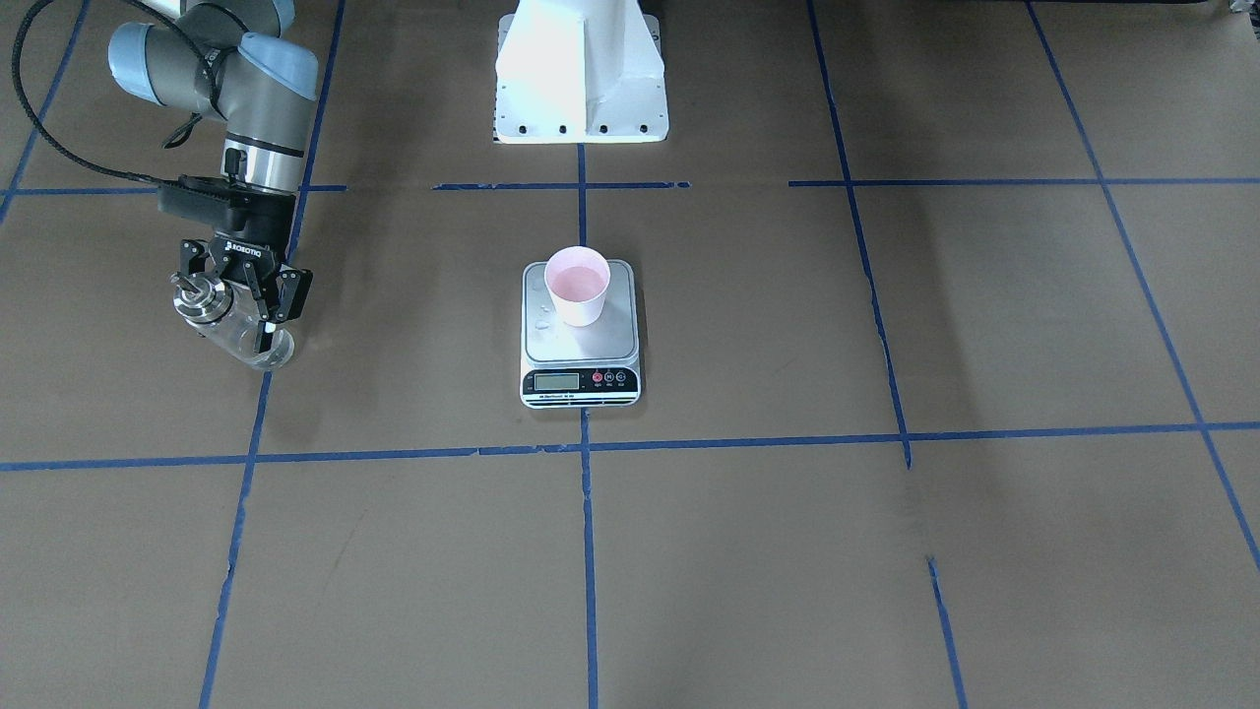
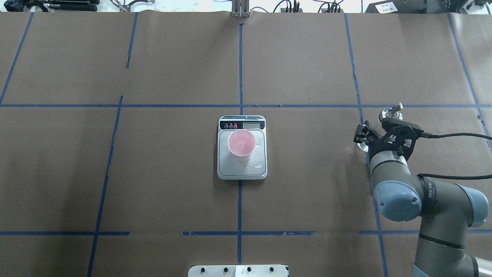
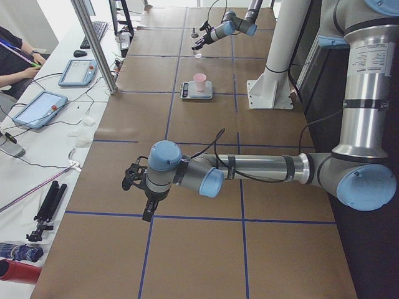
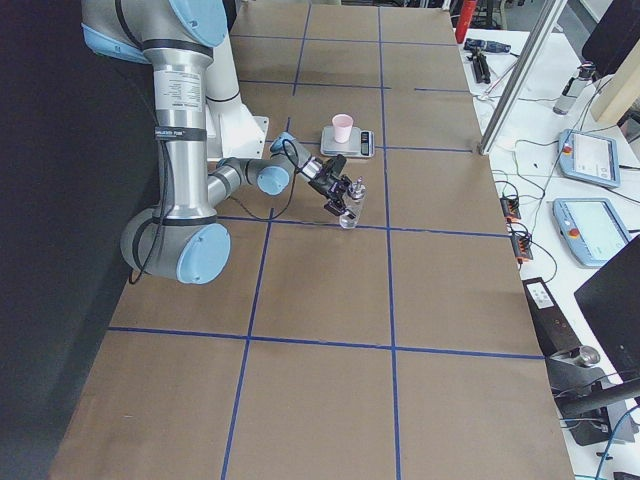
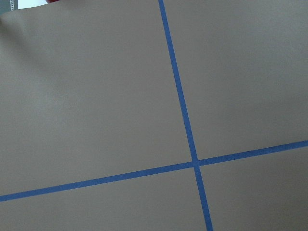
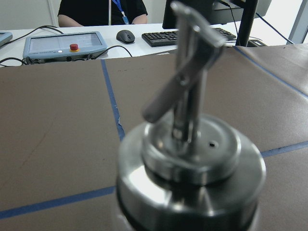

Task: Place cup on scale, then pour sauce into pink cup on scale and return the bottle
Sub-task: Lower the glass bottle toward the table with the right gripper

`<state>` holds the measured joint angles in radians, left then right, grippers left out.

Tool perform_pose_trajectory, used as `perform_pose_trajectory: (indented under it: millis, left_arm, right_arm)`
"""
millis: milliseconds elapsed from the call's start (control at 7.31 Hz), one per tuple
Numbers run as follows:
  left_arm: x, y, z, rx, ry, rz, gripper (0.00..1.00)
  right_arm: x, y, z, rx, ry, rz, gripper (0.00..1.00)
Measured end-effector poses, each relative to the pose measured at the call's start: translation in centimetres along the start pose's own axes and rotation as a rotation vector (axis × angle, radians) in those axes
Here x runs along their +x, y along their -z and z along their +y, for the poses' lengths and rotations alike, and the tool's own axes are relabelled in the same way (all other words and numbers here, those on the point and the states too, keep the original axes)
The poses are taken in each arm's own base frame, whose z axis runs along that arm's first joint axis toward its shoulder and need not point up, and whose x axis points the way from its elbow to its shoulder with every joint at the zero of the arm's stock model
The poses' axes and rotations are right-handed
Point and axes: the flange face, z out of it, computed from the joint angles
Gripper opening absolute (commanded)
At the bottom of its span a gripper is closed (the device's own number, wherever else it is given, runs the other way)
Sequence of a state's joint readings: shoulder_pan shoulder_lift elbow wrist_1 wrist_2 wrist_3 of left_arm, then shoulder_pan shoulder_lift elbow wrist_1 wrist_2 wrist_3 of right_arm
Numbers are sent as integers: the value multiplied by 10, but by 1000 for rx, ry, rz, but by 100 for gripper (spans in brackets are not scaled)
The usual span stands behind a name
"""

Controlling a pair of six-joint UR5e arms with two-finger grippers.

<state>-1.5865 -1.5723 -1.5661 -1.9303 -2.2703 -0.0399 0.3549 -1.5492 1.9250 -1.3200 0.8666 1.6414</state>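
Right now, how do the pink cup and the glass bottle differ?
The cup stands free on the scale; the bottle is held in the right gripper. The cup is opaque pink, open-topped; the bottle is clear glass with a metal spout.

Both arms are silver-grey tubes joined by round dark grey housings with pale blue caps. The right arm (image 1: 258, 118) has a black ribbed cable (image 1: 59, 138) running to a black block at its wrist; the right pincer (image 1: 231, 305) is black, with linked metal fingers and white ROBOTIQ lettering on its body. The left arm (image 3: 262, 167) has a long silver tube banded with black rings and a thin black cable strapped along it; the left pincer (image 3: 137, 199) is black too. A white label (image 4: 165, 105) with small unreadable print wraps one upright tube. The shared pedestal (image 1: 581, 79) is white and tapered, with dark screws (image 1: 563, 129) along its foot.
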Motion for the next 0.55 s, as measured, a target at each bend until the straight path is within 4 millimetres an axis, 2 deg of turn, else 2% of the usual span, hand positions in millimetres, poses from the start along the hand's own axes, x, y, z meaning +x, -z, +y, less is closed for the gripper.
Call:
perform_pose_trajectory:
  millis: [547]
  left_arm:
    - [0, 0, -1, 1, -1, 0, 100]
  right_arm:
    - [1, -2, 4, -2, 14, 5, 37]
